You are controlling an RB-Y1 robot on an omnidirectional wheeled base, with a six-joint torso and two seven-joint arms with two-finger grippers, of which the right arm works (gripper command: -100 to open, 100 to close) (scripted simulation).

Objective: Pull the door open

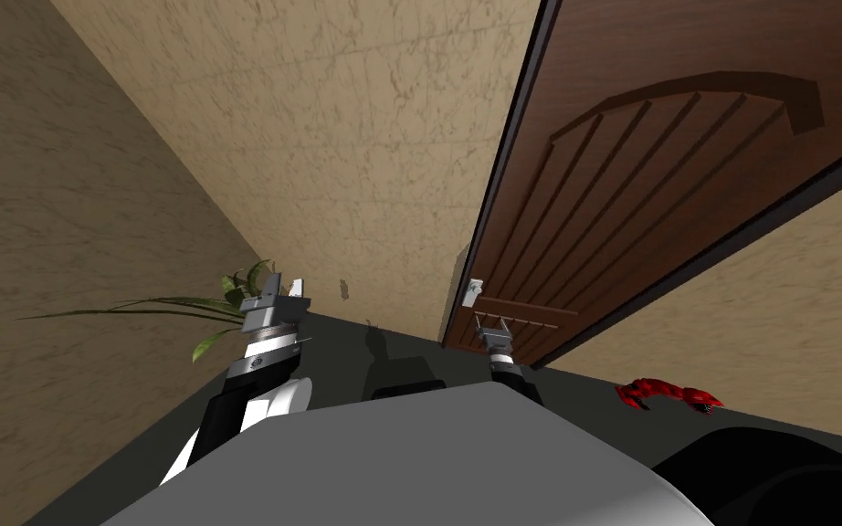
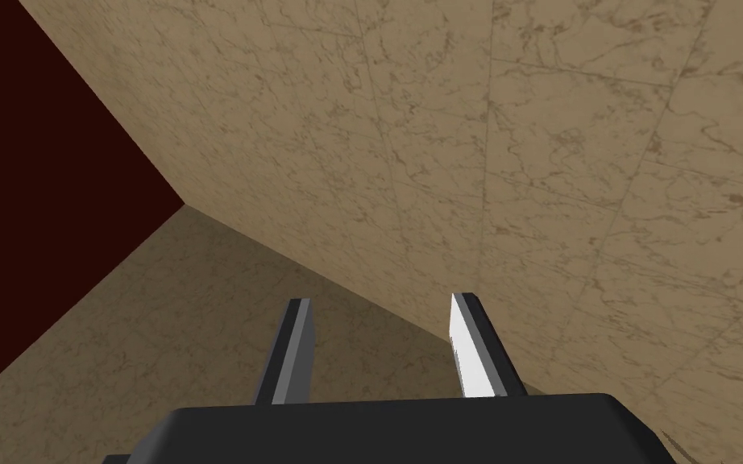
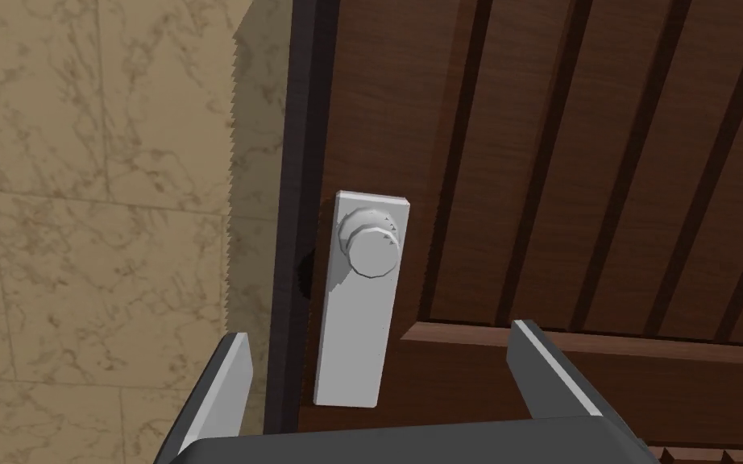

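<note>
A dark brown panelled door (image 1: 647, 201) (image 3: 587, 161) in a dark frame fills the upper right of the head view. Its grey round knob (image 3: 371, 251) sits on a pale upright plate (image 3: 358, 298) near the door's edge, seen small as the handle (image 1: 473, 290). My right gripper (image 1: 494, 325) (image 3: 382, 362) is open, just short of the knob, its fingers straddling the plate's lower end without touching. My left gripper (image 1: 284, 290) (image 2: 382, 338) is raised at the left, open and empty, facing a tan wall.
Tan marbled walls (image 1: 300, 137) meet in a corner left of the door. A green potted plant (image 1: 218, 310) stands beside my left arm. A red object (image 1: 670, 394) lies low at the right on the dark floor.
</note>
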